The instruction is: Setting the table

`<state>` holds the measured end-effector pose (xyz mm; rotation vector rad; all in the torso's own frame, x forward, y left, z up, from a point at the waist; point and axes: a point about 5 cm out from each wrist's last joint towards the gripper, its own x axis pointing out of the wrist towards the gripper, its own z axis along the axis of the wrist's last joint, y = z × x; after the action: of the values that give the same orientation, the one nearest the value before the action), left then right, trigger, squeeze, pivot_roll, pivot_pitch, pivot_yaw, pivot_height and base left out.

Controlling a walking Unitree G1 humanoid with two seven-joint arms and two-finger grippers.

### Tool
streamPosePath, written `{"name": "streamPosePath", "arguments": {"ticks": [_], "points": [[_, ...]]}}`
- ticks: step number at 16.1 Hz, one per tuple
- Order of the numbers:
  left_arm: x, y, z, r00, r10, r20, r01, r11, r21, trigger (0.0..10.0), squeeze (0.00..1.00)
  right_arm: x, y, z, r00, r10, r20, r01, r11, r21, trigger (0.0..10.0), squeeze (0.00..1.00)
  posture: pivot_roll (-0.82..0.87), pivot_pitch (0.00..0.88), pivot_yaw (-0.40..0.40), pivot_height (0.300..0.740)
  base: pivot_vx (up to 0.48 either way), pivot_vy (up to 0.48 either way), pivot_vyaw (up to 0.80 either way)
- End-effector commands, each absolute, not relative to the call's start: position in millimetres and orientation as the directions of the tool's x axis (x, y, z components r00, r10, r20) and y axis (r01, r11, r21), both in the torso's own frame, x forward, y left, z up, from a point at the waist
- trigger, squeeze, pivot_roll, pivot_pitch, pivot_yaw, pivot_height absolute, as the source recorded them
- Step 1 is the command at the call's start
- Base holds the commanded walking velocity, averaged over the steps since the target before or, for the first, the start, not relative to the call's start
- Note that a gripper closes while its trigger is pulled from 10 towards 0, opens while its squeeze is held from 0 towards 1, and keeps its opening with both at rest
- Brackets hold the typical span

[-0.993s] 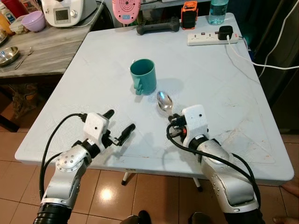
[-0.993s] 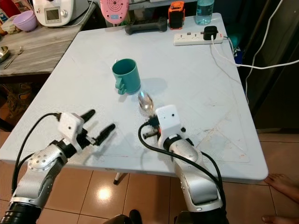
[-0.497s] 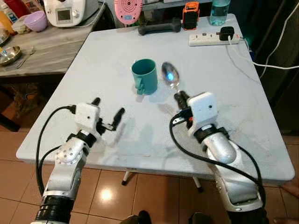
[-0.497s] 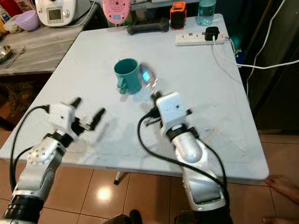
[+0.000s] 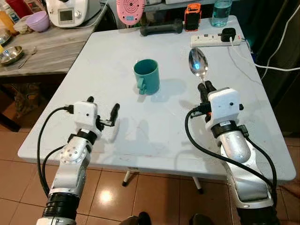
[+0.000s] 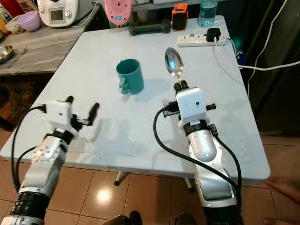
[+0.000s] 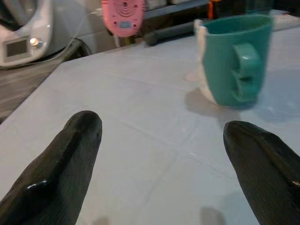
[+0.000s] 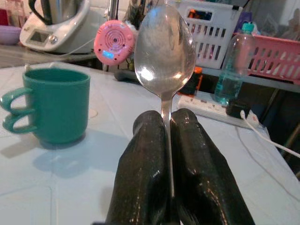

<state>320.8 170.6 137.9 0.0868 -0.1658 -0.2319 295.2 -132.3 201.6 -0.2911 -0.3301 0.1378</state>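
Along the far edge of the pale blue table (image 5: pixel 93 70): round pink gadget (image 5: pixel 128 10), black dumbbell (image 5: pixel 161 27), orange-black device (image 5: pixel 191 16), clear water bottle (image 5: pixel 220 11), white power strip (image 5: pixel 215 39). Far left: purple bowl (image 5: pixel 38 20), steel bowl (image 5: pixel 11 55).

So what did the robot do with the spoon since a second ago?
The right gripper, shut on the spoon, carried it from the middle of the table, past the green mug, up and to the mug's right. The left gripper moved slightly up and to the left, fingers apart, holding nothing. The mug and white table stayed put.
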Motion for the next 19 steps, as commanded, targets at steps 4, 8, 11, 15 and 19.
{"name": "streamPosePath", "arguments": {"ticks": [4, 8, 11, 15, 19], "points": [[296, 178, 118, 0.938, -0.331, 0.104, 0.314, 0.937, 0.15, 10.0, 0.0, 293, -132, 196, 0.938, 0.169, 0.302, -0.081, 0.955, -0.285, 10.0, 0.0, -0.21, 0.128, 0.132, 0.74, 0.0, 0.0, 0.0], [273, 209, 114, 0.971, -0.214, 0.105, 0.195, 0.967, 0.163, 10.0, 0.0, 295, -138, 184, 0.951, 0.165, 0.263, -0.105, 0.968, -0.227, 10.0, 0.0, -0.16, 0.102, 0.119, 0.74, 0.0, 0.0, 0.0], [255, 211, 106, 0.977, -0.2, 0.077, 0.185, 0.968, 0.168, 10.0, 0.0, 290, -155, 180, 0.959, 0.144, 0.244, -0.086, 0.969, -0.233, 10.0, 0.0, -0.15, 0.107, 0.122, 0.74, 0.0, 0.0, 0.0], [242, 194, 98, 0.977, -0.209, 0.049, 0.202, 0.972, 0.121, 10.0, 0.0, 279, -169, 165, 0.973, 0.098, 0.208, -0.046, 0.969, -0.244, 10.0, 0.0, -0.16, 0.104, 0.146, 0.74, 0.0, 0.0, 0.0], [256, 185, 112, 0.965, -0.251, 0.074, 0.243, 0.965, 0.093, 10.0, 0.0, 284, -150, 170, 0.966, 0.13, 0.225, -0.081, 0.974, -0.213, 10.0, 0.0, -0.17, 0.101, 0.151, 0.74, 0.0, 0.0, -0.18]]}}
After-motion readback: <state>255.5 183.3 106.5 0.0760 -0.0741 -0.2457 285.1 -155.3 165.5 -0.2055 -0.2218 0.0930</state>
